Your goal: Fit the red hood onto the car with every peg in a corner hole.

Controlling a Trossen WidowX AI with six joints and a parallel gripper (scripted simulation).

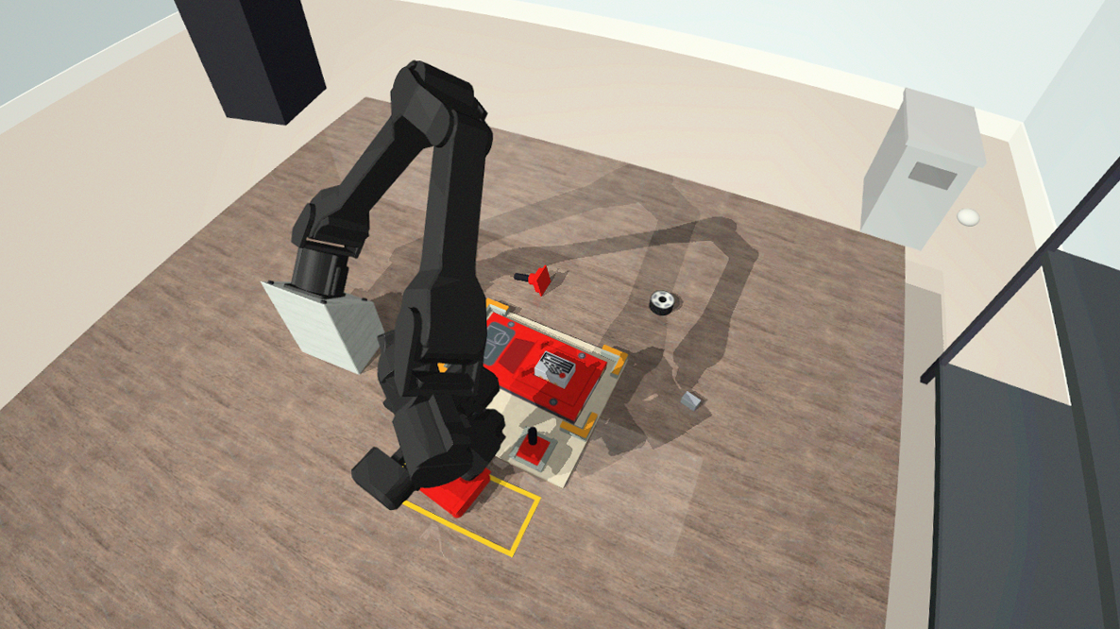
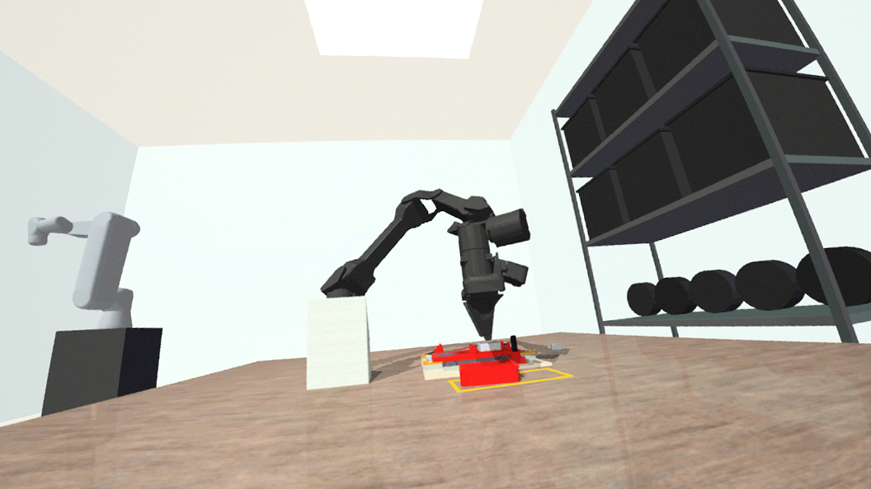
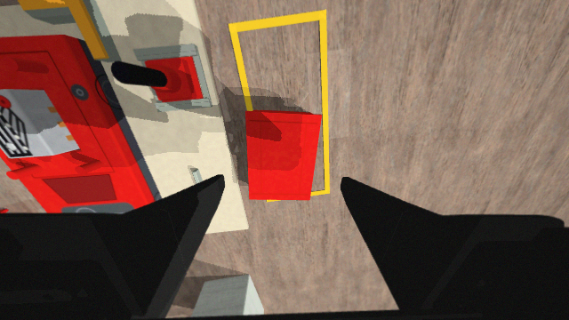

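The red hood [image 1: 455,495] [image 2: 488,372] [image 3: 282,156] lies flat-roof up on the table, partly inside the yellow outline. My gripper [image 2: 486,337] [image 3: 284,180] points down above it, open and empty; in the wrist view its fingertips stand wide on either side of the hood's near end. In the top view the arm hides the fingers and part of the hood. The red chassis [image 1: 519,348] [image 2: 454,356] [image 3: 129,164] sits in the jig, with the grey engine block [image 1: 555,368] [image 3: 49,124] on its deck. A peg [image 3: 80,92] shows at a deck corner. The hood's holes are hidden.
The cream jig board [image 1: 570,473] [image 3: 227,218] has orange corner brackets [image 1: 615,356] [image 3: 91,36]. A red part with a black upright handle [image 1: 532,437] [image 3: 140,75] stands on it near the hood. A wheel [image 1: 662,302], a grey block [image 1: 690,400] and another red-and-black piece [image 1: 539,279] lie farther off.
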